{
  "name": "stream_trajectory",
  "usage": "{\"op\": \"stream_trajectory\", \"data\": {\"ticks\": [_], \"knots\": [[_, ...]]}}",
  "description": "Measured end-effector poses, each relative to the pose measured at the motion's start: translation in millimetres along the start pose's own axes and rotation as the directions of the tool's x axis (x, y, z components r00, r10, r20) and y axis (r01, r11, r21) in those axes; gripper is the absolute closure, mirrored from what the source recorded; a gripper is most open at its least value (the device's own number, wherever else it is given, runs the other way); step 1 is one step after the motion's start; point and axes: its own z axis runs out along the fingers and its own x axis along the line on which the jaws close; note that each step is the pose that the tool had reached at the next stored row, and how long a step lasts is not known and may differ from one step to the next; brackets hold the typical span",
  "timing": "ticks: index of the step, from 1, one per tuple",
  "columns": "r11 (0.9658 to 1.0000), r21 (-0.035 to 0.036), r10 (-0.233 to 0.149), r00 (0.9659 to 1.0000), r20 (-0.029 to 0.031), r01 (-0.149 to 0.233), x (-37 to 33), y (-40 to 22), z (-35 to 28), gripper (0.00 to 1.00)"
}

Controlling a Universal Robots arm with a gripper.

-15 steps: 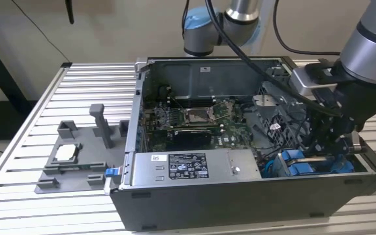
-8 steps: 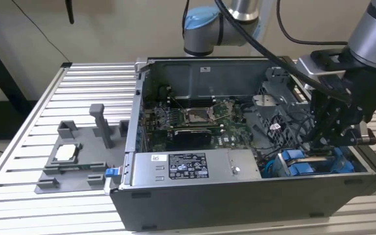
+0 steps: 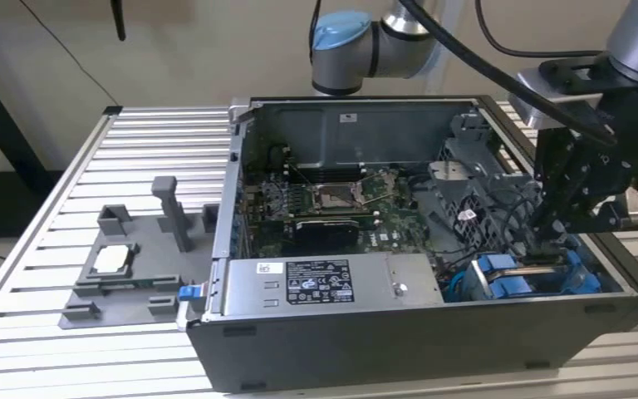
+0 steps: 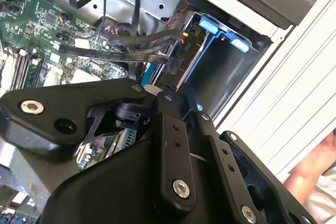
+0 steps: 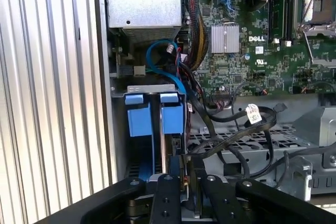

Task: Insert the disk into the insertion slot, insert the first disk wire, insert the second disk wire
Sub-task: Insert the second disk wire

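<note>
Hovering low right in the exterior view, the gripper (image 3: 571, 223) pinches a wire connector at the disk (image 5: 169, 129) seated in the slot (image 4: 231, 72); misalignment could bend it.

One black computer case (image 3: 408, 349) lay open on one slatted worktop (image 3: 31, 332), and one robot arm (image 3: 630, 50) reached into it. Inside sat one green motherboard (image 3: 331, 208), one grey power-supply box (image 3: 319, 287) and one finned silver heatsink (image 5: 224, 38). In the first wrist view two bright blue frame tabs (image 5: 135, 115) stood side by side — one pair, in one drive bay (image 5: 149, 88). Beside the case lay one grey plastic fixture tray (image 3: 120, 291) carrying one tall upright post (image 3: 165, 195). One white-tagged cable (image 5: 253, 114) crossed the bundle — the black wires were too tangled to count.
</note>
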Motion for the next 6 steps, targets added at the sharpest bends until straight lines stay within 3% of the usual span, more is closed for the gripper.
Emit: {"op": "stream_trajectory", "data": {"ticks": [6], "knots": [[1.0000,0.0000,0.000,1.0000,0.0000,0.000,-0.1,0.0,-0.7,0.76]]}}
